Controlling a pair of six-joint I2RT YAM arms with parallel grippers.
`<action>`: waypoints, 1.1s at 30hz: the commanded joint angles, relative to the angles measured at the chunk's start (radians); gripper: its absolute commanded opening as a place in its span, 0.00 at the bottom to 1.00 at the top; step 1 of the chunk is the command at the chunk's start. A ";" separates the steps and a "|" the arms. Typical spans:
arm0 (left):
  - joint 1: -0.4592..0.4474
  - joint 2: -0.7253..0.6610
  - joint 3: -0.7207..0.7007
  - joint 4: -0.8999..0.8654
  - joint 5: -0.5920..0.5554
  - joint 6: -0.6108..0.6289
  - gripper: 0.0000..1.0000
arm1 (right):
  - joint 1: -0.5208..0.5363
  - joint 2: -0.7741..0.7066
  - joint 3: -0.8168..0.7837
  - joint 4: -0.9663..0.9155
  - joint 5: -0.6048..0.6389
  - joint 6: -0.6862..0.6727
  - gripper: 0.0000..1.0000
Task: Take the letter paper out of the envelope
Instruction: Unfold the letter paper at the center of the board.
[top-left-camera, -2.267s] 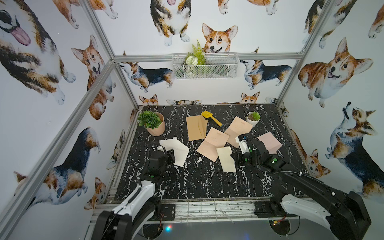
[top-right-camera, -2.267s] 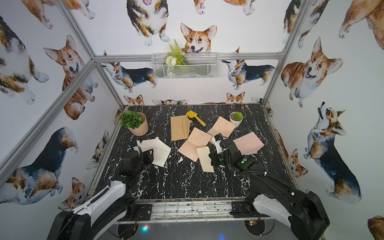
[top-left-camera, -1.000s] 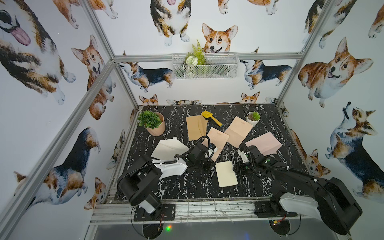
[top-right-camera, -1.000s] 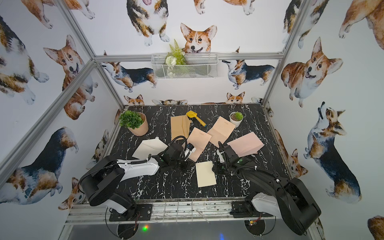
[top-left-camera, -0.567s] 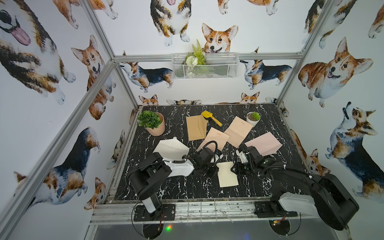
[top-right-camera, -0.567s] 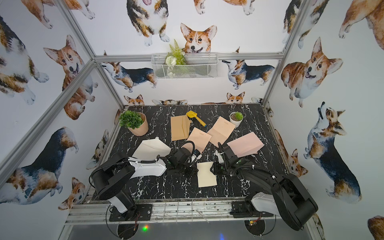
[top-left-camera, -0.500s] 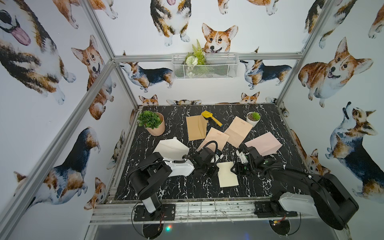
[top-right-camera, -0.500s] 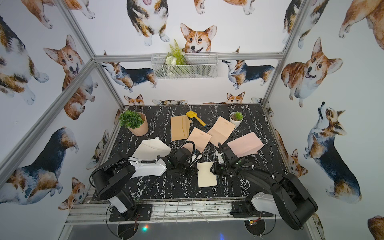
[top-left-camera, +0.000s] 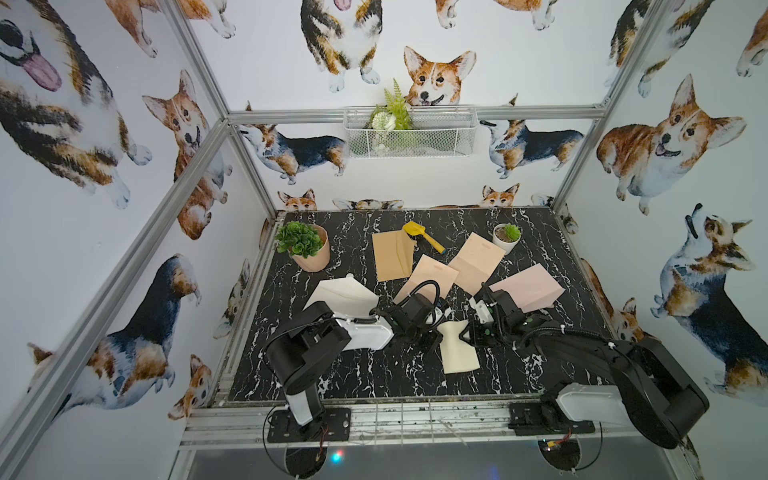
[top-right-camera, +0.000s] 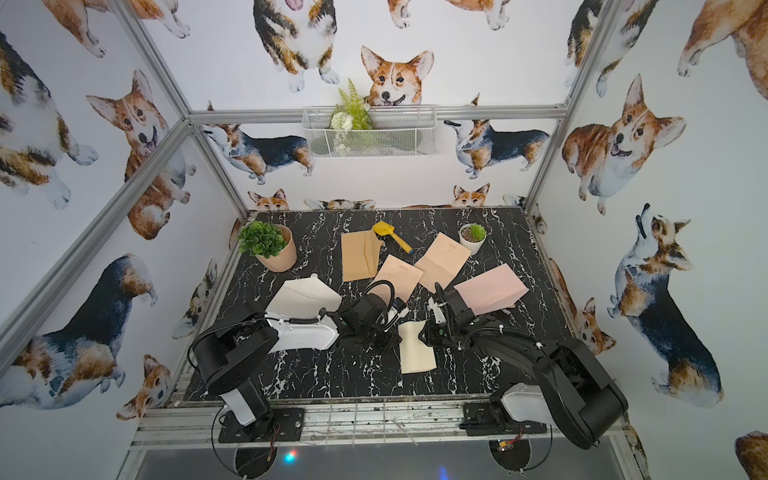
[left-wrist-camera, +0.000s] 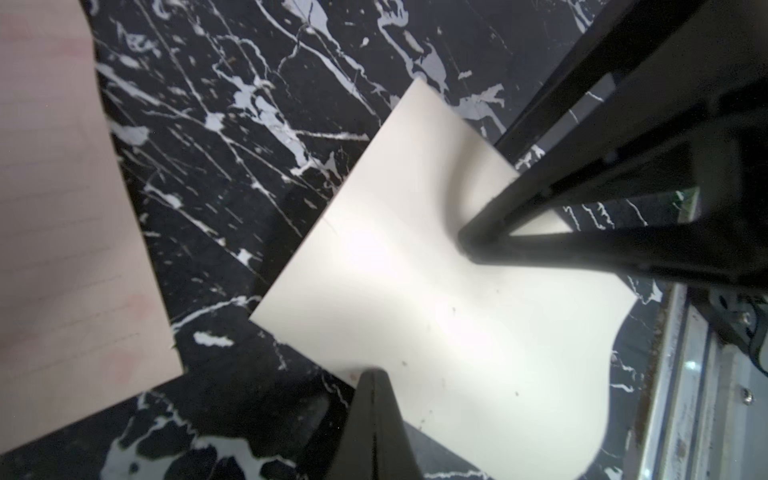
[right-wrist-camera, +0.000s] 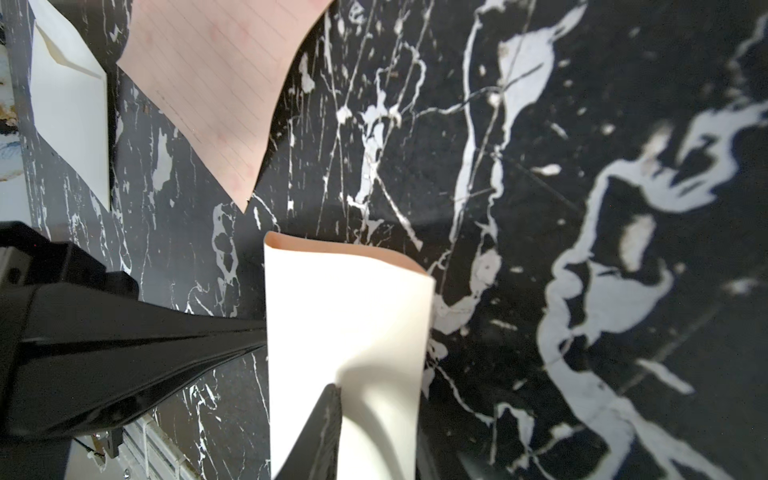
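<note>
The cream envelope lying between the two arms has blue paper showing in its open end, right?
Not blue. The paper showing in the open end of that cream envelope is peach-pink, as the right wrist view shows.

My cream envelope (top-left-camera: 457, 353) lies near the front of the marble tabletop (top-left-camera: 365, 374) in both top views, blank face up. Its far end is lifted and squeezed narrow, my left gripper (top-left-camera: 437, 332) clamped on one side edge and my right gripper (top-left-camera: 468, 334) closing on the other. In the right wrist view its mouth bows apart, with a peach strip of letter paper (right-wrist-camera: 307, 246) inside
</note>
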 joint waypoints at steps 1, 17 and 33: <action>0.000 0.011 -0.003 -0.103 -0.025 0.019 0.03 | 0.002 -0.006 0.005 0.046 -0.035 0.031 0.26; -0.002 -0.061 -0.043 -0.089 -0.105 0.009 0.00 | -0.020 -0.068 0.014 -0.093 0.034 -0.033 0.41; -0.001 -0.045 -0.027 -0.100 -0.071 0.006 0.00 | -0.089 -0.227 -0.040 -0.204 -0.005 -0.015 0.41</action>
